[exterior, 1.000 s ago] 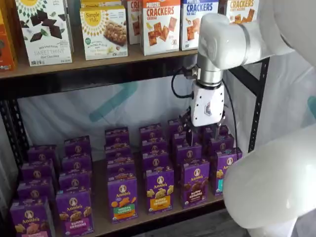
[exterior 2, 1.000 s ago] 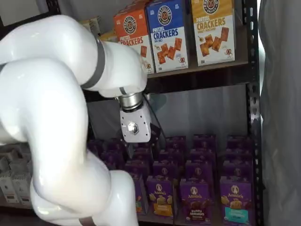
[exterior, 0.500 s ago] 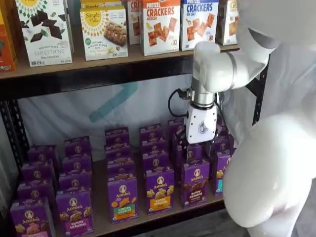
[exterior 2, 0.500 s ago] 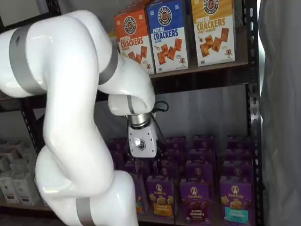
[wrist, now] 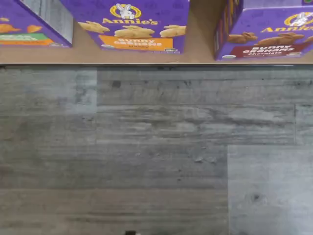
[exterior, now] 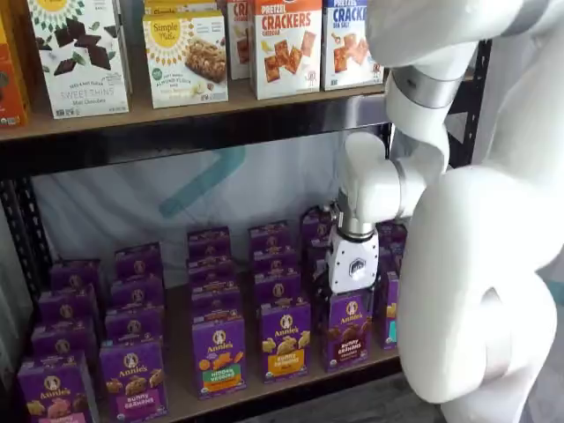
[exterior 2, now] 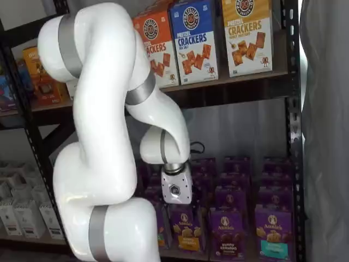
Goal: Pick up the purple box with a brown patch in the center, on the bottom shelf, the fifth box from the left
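Purple box: the carton with brown bunny cookies [exterior: 347, 330] is seen upright at the front edge of the bottom shelf [exterior: 181, 388], between a yellow-banded carton [exterior: 285, 338] and a teal-banded one [exterior: 389, 310]; in one shelf view it is found directly below the gripper body, and its lower front also shows in the wrist view [wrist: 266, 36].

Front-row count: six purple cartons are counted along the shelf's front in a shelf view, the sixth half hidden by the arm; three are caught in the wrist view, above grey plank flooring [wrist: 156, 147].

Rows behind: several more purple cartons are stacked back in each column; an exact total cannot be told.

Upper shelf: three cracker boxes [exterior 2: 206, 41] are counted in a shelf view, orange, blue and yellow.

Gripper: the white body [exterior: 352, 264] is seen in one shelf view hanging just over the brown-cookie carton.

Fingers: hidden behind the body and cartons in both shelf views; they are taken as spread wide, and no box is seen held.

Arm: the white arm [exterior 2: 103, 136] is folded down in front of the shelves, wrist pointing straight down, elbow high near the upper shelf.
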